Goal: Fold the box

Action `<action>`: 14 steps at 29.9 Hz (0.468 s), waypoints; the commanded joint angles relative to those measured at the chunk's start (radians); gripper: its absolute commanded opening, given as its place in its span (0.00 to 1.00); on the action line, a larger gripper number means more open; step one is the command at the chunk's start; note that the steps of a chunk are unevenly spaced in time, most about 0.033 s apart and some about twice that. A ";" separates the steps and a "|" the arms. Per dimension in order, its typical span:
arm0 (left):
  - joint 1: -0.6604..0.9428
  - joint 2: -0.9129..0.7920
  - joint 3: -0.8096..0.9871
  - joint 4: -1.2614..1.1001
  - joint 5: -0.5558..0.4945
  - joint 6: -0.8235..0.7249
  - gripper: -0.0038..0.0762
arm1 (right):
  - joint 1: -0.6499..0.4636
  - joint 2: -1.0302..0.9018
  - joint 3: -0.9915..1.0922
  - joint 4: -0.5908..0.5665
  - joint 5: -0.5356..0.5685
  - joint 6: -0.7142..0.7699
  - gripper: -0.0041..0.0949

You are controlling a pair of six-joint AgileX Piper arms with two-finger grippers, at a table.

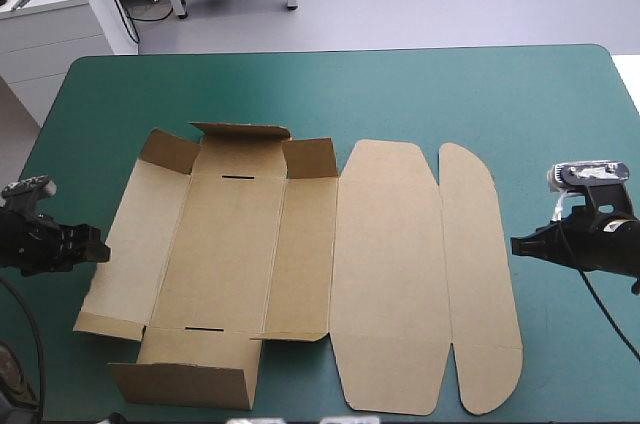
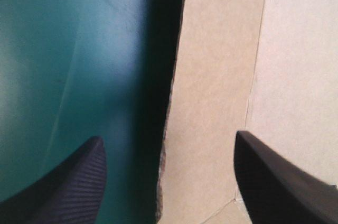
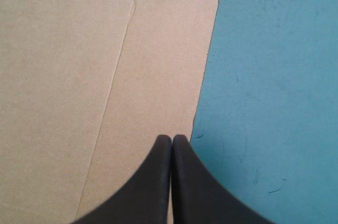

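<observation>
The brown box (image 1: pixel 300 264) lies mostly flat across the middle of the table, its left part with side walls and end flaps slightly raised, its lid panels flat to the right. My left gripper (image 1: pixel 100 247) sits at the box's left edge, open. In the left wrist view the raised left wall (image 2: pixel 211 108) stands between the black fingers (image 2: pixel 74 182), casting a dark shadow. My right gripper (image 1: pixel 518 244) is near the right rim of the rounded lid flap, shut. In the right wrist view its tip (image 3: pixel 172 140) hovers well above the table, near the flap's edge (image 3: pixel 163 60).
The teal-green cover (image 1: pixel 450 84) shows bare beyond the box toward the far edge and along the right side. The box's near flaps reach close to the table's front edge.
</observation>
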 commanded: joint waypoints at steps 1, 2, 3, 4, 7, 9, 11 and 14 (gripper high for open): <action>0.001 -0.002 0.023 -0.038 0.033 0.027 0.66 | -0.002 -0.011 -0.025 0.027 -0.036 -0.012 0.02; 0.001 0.003 0.034 -0.044 0.035 0.039 0.66 | -0.002 -0.011 -0.025 0.027 -0.036 -0.012 0.02; 0.001 0.010 0.046 -0.058 0.032 0.053 0.66 | -0.002 -0.011 -0.025 0.027 -0.036 -0.012 0.02; 0.001 0.013 0.055 -0.078 0.022 0.069 0.66 | -0.002 -0.011 -0.025 0.027 -0.036 -0.012 0.02; 0.001 0.024 0.089 -0.123 0.002 0.103 0.66 | -0.002 -0.011 -0.025 0.031 -0.038 -0.012 0.02; -0.001 0.042 0.103 -0.147 0.009 0.112 0.66 | -0.002 -0.011 -0.025 0.031 -0.038 -0.012 0.02; -0.003 0.054 0.113 -0.171 0.023 0.121 0.66 | -0.002 -0.011 -0.025 0.031 -0.038 -0.012 0.02; -0.026 0.055 0.115 -0.191 0.028 0.140 0.66 | -0.002 -0.011 -0.025 0.032 -0.038 -0.012 0.02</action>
